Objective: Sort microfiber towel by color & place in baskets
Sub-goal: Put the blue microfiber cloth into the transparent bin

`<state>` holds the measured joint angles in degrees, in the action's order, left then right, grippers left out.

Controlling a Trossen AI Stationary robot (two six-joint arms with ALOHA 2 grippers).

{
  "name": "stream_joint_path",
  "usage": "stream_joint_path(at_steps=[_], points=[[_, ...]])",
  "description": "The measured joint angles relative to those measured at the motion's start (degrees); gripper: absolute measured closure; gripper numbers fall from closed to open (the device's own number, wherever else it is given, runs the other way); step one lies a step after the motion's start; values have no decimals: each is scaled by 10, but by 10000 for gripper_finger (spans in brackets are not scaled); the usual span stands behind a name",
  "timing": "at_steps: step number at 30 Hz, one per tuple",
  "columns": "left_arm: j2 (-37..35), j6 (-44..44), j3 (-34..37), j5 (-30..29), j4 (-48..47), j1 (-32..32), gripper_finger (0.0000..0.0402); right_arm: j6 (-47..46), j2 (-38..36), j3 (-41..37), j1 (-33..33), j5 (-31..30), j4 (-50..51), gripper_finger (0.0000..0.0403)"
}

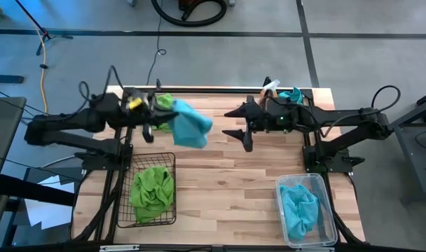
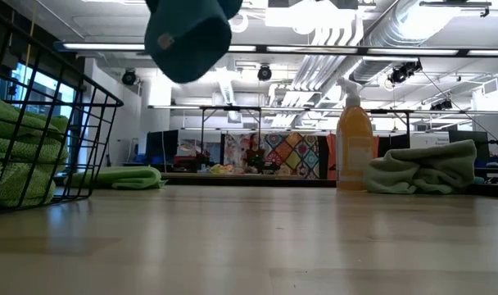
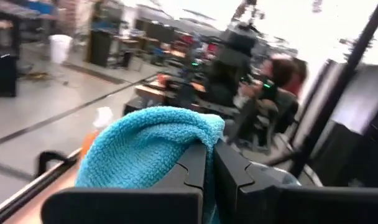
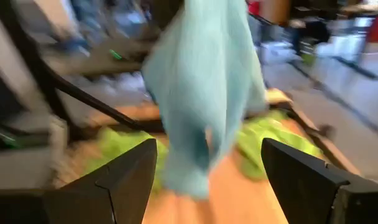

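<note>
**Turquoise towel held aloft, mid-table**

The turquoise towel (image 1: pixel 190 124) hangs in the air from my left gripper (image 1: pixel 159 115), whose fingers (image 3: pixel 198 165) are clamped tight on its fuzzy edge, over the far left part of the table (image 1: pixel 227 182). A lime green towel (image 1: pixel 164 102) lies just behind it. My right gripper (image 1: pixel 239 124) hovers to the towel's right, fingers spread wide, holding nothing. Nearer, the black wire basket (image 1: pixel 148 190) holds a green towel (image 1: pixel 151 190); the clear plastic basket (image 1: pixel 305 210) at near right holds a turquoise one (image 1: pixel 298 208). The orange spray bottle (image 2: pixel 354 146) stands at the far edge.
</note>
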<state>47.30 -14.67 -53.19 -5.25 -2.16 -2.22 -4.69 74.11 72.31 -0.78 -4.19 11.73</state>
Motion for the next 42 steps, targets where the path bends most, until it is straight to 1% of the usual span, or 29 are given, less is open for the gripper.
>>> stream_joint_path(at_steps=[3, 5, 9, 14, 20, 24, 26, 30, 34, 36, 38, 40, 42], points=[[31, 23, 0, -29, 30, 36, 401, -31, 1, 0, 0, 48, -44, 116], [49, 37, 0, -43, 46, 47, 401, -36, 5, 0, -5, 58, -71, 116], [84, 45, 0, -44, 68, 48, 401, 2, 10, 0, -5, 56, -92, 116], [117, 45, 0, -44, 89, 48, 401, 13, 24, 0, -5, 34, -97, 116], [141, 48, 0, -38, 120, 45, 401, 22, 66, 0, -5, 32, -115, 116], [151, 48, 0, -28, 135, 45, 401, 30, 96, 0, -5, 2, -134, 116], [157, 48, 0, -28, 143, 45, 401, 35, 109, 0, -5, 5, -145, 116], [162, 48, 0, -28, 153, 45, 401, 34, 125, 0, -5, 34, -181, 116], [163, 49, 0, -28, 158, 45, 401, 32, 127, 0, -5, 39, -184, 119], [162, 49, 0, -28, 158, 45, 401, 26, 128, 0, -5, 39, -186, 137], [163, 53, 0, -28, 159, 45, 401, 19, 128, 0, -5, 38, -188, 177], [163, 57, 0, -28, 159, 45, 401, 18, 128, 0, -5, 38, -188, 242], [163, 59, 0, -28, 159, 45, 401, 17, 129, 0, -5, 39, -187, 324]])
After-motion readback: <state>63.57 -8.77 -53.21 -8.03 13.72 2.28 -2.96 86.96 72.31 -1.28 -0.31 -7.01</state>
